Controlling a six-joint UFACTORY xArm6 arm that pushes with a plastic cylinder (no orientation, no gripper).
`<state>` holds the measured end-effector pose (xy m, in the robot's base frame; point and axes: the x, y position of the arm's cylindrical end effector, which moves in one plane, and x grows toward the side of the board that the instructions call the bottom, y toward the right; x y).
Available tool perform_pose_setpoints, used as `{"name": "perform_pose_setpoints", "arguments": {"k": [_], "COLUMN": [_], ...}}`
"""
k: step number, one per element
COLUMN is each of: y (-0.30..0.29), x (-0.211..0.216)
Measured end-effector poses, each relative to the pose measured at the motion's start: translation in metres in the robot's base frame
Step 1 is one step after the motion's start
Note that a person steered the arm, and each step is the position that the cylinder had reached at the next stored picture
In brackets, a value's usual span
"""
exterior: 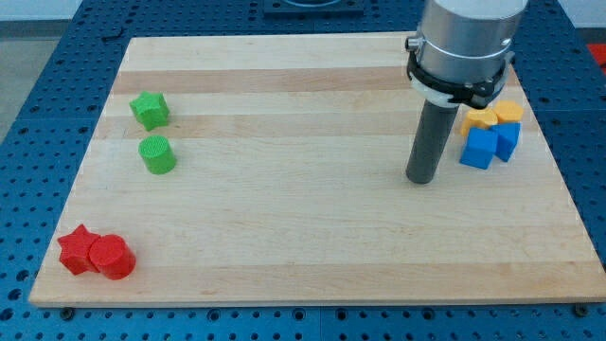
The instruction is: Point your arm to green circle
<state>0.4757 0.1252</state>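
Note:
The green circle [157, 153], a short cylinder, stands on the wooden board [312, 237] at the view's left. A green star-shaped block [150, 110] sits just above it. My tip [421, 179] rests on the board at the view's right, far to the right of the green circle, with bare board between them. The rod hangs from the grey arm [467, 43] at the view's top right.
A red star block [77, 250] and a red cylinder [113, 257] touch each other at the bottom left. Two yellow blocks [492, 115] and two blue blocks [490, 146] cluster just right of my tip. Blue perforated table surrounds the board.

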Motion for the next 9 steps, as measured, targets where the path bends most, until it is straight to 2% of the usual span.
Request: {"name": "perform_pose_setpoints", "arguments": {"k": [2, 3, 6, 9], "y": [-0.001, -0.026, -0.088, -0.249], "x": [0.000, -0.015, -0.096, -0.072]}}
